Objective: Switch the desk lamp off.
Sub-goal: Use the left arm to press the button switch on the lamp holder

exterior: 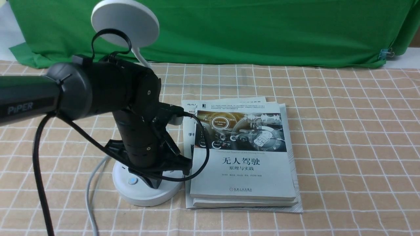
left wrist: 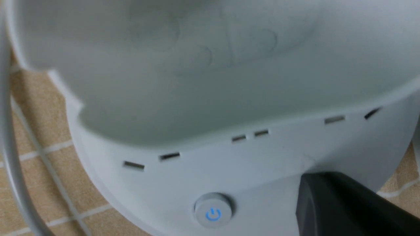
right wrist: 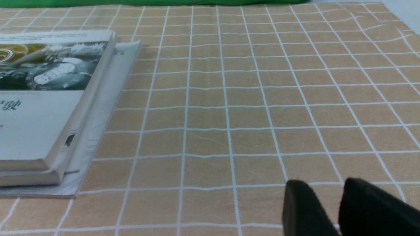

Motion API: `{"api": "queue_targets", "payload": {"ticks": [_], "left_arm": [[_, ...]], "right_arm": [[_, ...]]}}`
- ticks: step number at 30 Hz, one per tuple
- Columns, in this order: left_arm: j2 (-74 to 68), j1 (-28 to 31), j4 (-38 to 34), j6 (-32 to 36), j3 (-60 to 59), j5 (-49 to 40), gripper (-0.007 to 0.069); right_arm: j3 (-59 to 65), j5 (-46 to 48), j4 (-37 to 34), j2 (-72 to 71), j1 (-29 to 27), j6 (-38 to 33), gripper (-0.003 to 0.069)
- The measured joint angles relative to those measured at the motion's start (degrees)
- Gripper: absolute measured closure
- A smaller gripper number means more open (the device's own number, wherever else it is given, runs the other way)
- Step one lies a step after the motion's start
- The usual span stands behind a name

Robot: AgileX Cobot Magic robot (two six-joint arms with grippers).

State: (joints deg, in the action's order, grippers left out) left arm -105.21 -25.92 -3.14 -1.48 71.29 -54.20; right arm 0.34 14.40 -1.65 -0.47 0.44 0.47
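The white desk lamp stands at the left of the table. Its disc head (exterior: 126,21) is up at the back on a thin neck, and its round base (exterior: 144,195) is in front. A round button with a blue power sign (exterior: 132,181) shows on the base, also in the left wrist view (left wrist: 213,209). My left gripper (exterior: 151,182) points down with its black tip (left wrist: 308,186) touching the base top just beside that button. Its jaws look closed into one mass. My right gripper (right wrist: 325,191) shows only in the right wrist view, low over the cloth, jaws nearly together and empty.
A stack of books (exterior: 242,170) lies right beside the lamp base, also in the right wrist view (right wrist: 39,114). The lamp's grey cable (exterior: 90,196) runs toward the front edge. A green cloth (exterior: 262,29) hangs at the back. The checked tablecloth (exterior: 354,147) covers the table.
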Motion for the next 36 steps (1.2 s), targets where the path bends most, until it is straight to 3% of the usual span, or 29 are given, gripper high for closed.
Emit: {"api": "queue_targets", "payload": {"ticks": [8,20,36], "left_arm": [[4.5,0.0,0.3,-0.7,-0.8,1.6,0.0624],[-0.1,0.0,0.1,0.4,-0.2,2.0,0.0624],[9.0,0.0,-0.2,1.0,-2.6,2.9,0.0624]], "right_arm": [[0.0,0.0,0.0,0.0,0.0,0.0,0.0416],[0.0,0.0,0.0,0.0,0.0,0.0,0.0416],[0.0,0.0,0.0,0.0,0.0,0.0,0.0416]]}}
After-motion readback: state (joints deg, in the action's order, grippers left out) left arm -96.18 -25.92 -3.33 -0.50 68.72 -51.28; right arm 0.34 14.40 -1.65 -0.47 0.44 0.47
